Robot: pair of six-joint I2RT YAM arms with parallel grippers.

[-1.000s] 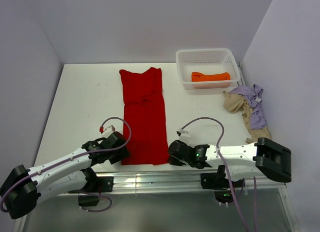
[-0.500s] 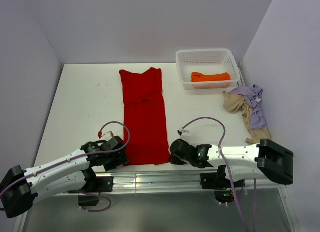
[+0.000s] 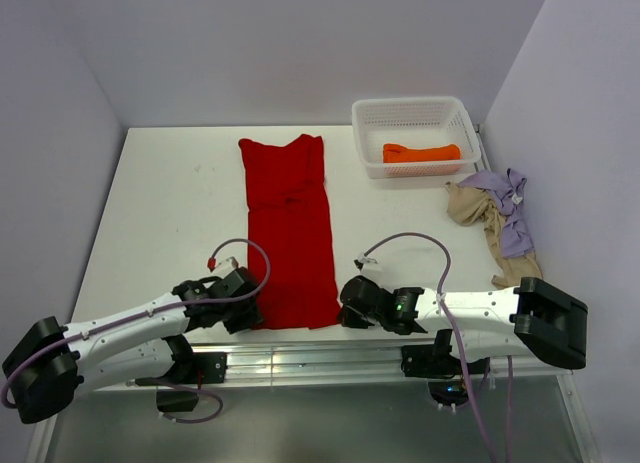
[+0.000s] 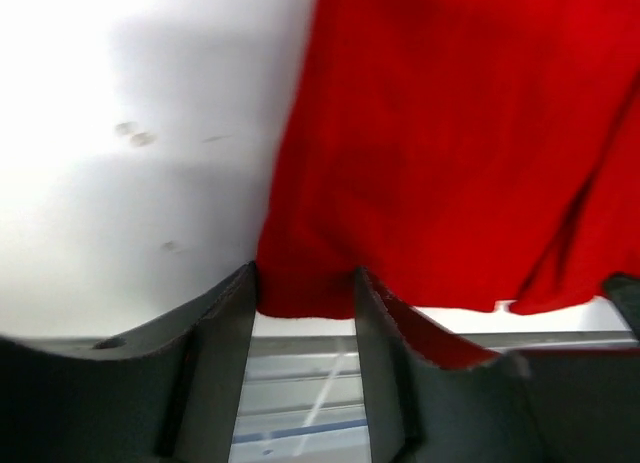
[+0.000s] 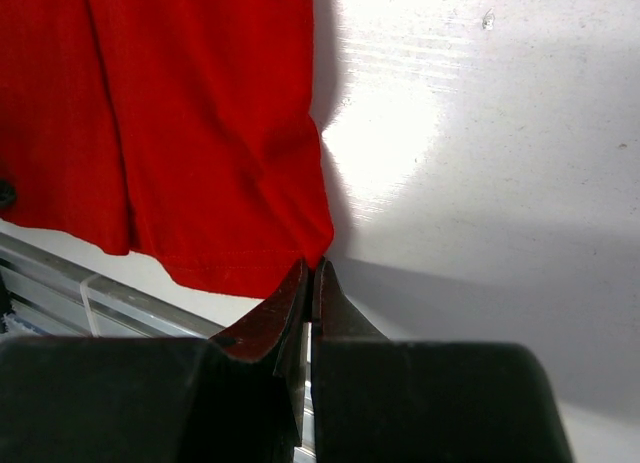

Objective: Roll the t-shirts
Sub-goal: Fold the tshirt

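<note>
The red t-shirt (image 3: 290,223) lies flat and lengthwise on the white table (image 3: 170,203), its hem at the near edge. My left gripper (image 3: 250,318) is at the hem's near left corner. In the left wrist view its jaws (image 4: 303,283) stand apart, with the red t-shirt (image 4: 450,133) corner lying between the fingertips. My right gripper (image 3: 345,308) is at the near right corner. In the right wrist view it (image 5: 312,268) is shut, with the tip of the red t-shirt (image 5: 200,113) corner pinched between the fingers. An orange t-shirt (image 3: 420,153) lies rolled in the basket.
A white mesh basket (image 3: 415,110) stands at the back right. Beside it on the right lie a crumpled beige t-shirt (image 3: 470,208) and a lavender t-shirt (image 3: 512,218). A metal rail (image 3: 300,358) runs along the table's near edge, just below the hem.
My left gripper has moved slightly at the hem's near left corner and its jaws have narrowed around the cloth. The right gripper has stayed shut at the right corner.
</note>
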